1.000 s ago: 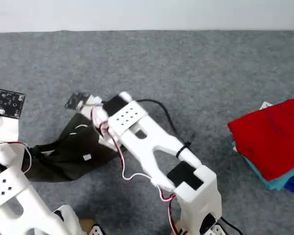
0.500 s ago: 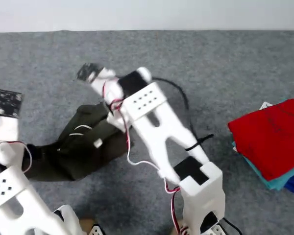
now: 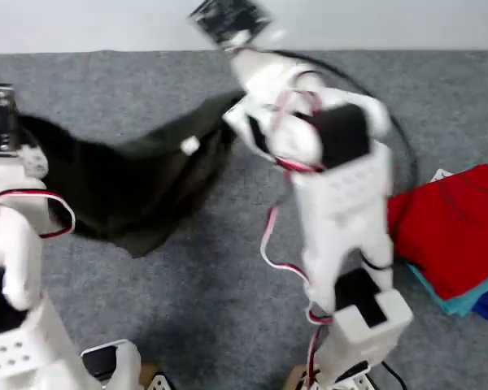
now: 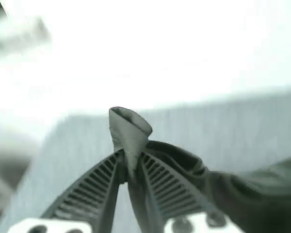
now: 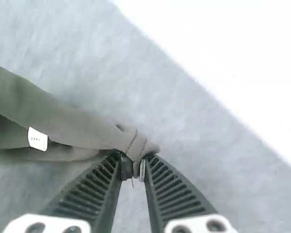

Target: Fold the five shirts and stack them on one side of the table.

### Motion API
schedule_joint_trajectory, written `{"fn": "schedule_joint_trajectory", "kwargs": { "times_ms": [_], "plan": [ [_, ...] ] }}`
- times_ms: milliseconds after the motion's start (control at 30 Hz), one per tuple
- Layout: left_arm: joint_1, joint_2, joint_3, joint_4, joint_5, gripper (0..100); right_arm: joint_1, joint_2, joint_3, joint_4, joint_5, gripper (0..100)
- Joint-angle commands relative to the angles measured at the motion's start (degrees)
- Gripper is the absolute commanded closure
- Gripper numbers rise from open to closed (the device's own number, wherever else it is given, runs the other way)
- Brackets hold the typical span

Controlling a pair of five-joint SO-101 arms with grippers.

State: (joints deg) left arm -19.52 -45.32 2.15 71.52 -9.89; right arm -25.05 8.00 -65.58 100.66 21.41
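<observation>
**Dark shirt lifted off the worktop and stretched between both arms**

Over the grey carpet-like worktop [image 3: 171, 325], the dark olive fabric shirt [image 3: 130, 187] now hangs as a broad sheet. It is held up at two points and spans from about 9 o'clock to 12 o'clock in the high view, with its lower edge sagging toward the centre. A second ago it lay bunched on the worktop near 8 o'clock, and half a second ago it had only begun to rise.

The white right arm [image 3: 342, 203] has swung from the centre up toward 12 o'clock. The white left arm [image 3: 16, 244] has come up at 9 o'clock, so the cloth is pulled apart rather than crumpled.

The stack of folded shirts, red over teal and blue [image 3: 451, 227], sits at 3 o'clock exactly where it was.

The left jaws are closed on a pinched corner of the shirt, with a fold of cloth poking past their tips. The right jaws are clamped on another gathered edge, near the small white label [image 5: 37, 139].

The lift appears to have shaken the shirt open. It likely still has to be laid flat and folded before it can join the stack at 3 o'clock.
</observation>
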Motion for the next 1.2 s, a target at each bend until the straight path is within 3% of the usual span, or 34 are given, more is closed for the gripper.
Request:
{"fn": "schedule_joint_trajectory", "kwargs": {
  "times_ms": [0,300,567,767,967,1067,1167],
  "plan": [
    [1.49,-1.14,-6.37,-6.33,0.88,100,3.38,-8.22,-6.15,2.07,0.53,98.8],
    [1.32,-1.23,-21.41,-7.21,0.53,100,11.21,-23.78,-7.56,2.15,0.62,98.9],
    [1.41,-1.23,-37.41,13.45,-0.09,100,17.89,-39.16,5.8,2.24,2.46,98.9],
    [1.41,-0.7,-39.6,23.47,-8.26,100,21.41,-53.14,29.98,2.24,3.78,98.9],
    [1.58,-0.53,-24.31,23.74,-10.99,100,21.23,-61.58,54.42,1.01,3.96,98.9],
    [1.58,-0.53,-8.13,15.47,-10.9,100,21.41,-62.02,64.44,-2.77,3.96,98.8],
    [1.67,-0.53,6.73,2.29,-10.81,100,21.23,-61.85,74.9,-11.3,3.78,98.8]
  ]
}}
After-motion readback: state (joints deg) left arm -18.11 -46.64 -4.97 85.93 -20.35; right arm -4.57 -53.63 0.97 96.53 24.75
